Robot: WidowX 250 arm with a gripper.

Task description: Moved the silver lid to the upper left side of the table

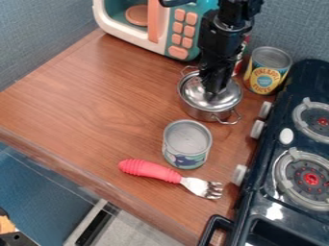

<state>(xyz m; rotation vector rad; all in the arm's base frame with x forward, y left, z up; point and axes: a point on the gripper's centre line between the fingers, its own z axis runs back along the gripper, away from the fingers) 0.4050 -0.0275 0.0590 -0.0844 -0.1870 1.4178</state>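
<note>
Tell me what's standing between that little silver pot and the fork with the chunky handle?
A can with a wavy-patterned label stands between the silver pot and the fork, as the camera view shows.

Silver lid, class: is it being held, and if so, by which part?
It cannot be told: the tool is down at the middle of the silver lid, hiding any hold there.

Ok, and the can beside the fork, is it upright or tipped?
Upright: the can's flat round end faces up, with its label on the side below.
</note>
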